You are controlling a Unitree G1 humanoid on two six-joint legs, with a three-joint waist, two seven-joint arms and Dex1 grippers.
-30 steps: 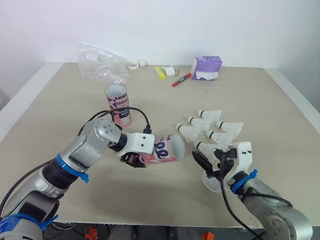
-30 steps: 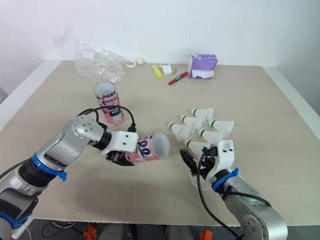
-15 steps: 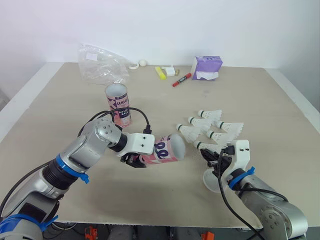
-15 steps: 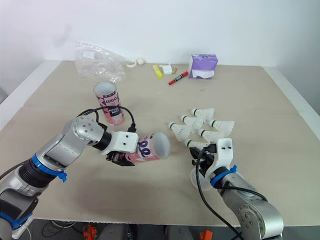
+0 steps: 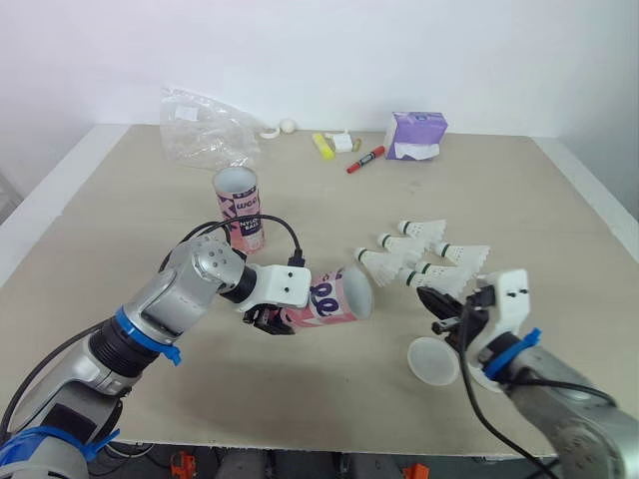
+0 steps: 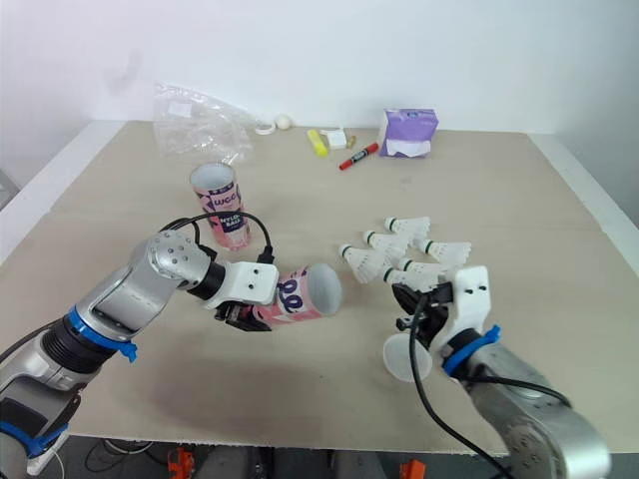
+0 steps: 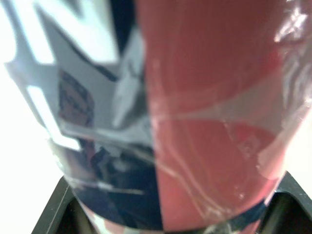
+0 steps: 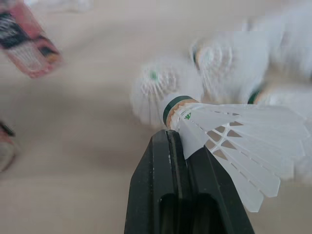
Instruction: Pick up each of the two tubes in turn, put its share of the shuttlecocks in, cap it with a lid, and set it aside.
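A pale beige table (image 5: 519, 200) runs back to a bare white wall (image 5: 399, 50), with a crumpled plastic bag (image 5: 205, 140) far left and an upright tube (image 5: 239, 209) standing just in front of it. Nearer, the left gripper (image 5: 268, 317) is clamped round the second tube (image 5: 334, 296), which is held on its side with its open mouth toward the loose shuttlecocks (image 5: 419, 244). The right gripper (image 8: 171, 139) pinches what seems to be the skirt of one shuttlecock (image 8: 234, 131), and a white lid (image 5: 432, 361) lies flat just beside it.

Beige table (image 5: 519, 200) w/ upright tube (image 5: 239, 210), shuttlecocks (image 5: 401, 245), lid (image 5: 432, 361), bag (image 5: 205, 140), marker (image 5: 363, 160).
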